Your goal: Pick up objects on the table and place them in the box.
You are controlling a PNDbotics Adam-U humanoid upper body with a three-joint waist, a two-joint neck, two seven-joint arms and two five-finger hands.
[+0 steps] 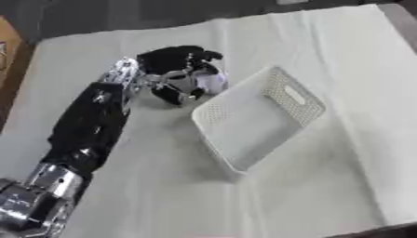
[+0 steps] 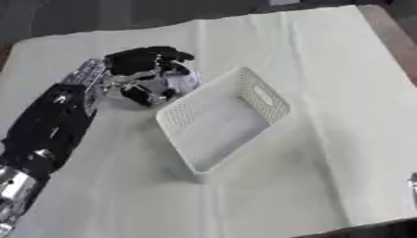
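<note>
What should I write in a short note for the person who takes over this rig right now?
Left hand: fingers open round a small pale object, beside the box's far-left rim.
Right hand: not in view.
Box: white, perforated walls, on the cloth-covered table; it looks empty inside.
Done: hand brought to the object, it seems.
Left: grasp it, carry it over the rim and release it in the box.

A pale cloth (image 1: 326,176) with soft creases covered the table, a strip of brown wood (image 1: 10,51) showed past its left edge, and a dark floor (image 1: 122,14) lay beyond the far edge of the cloth.
</note>
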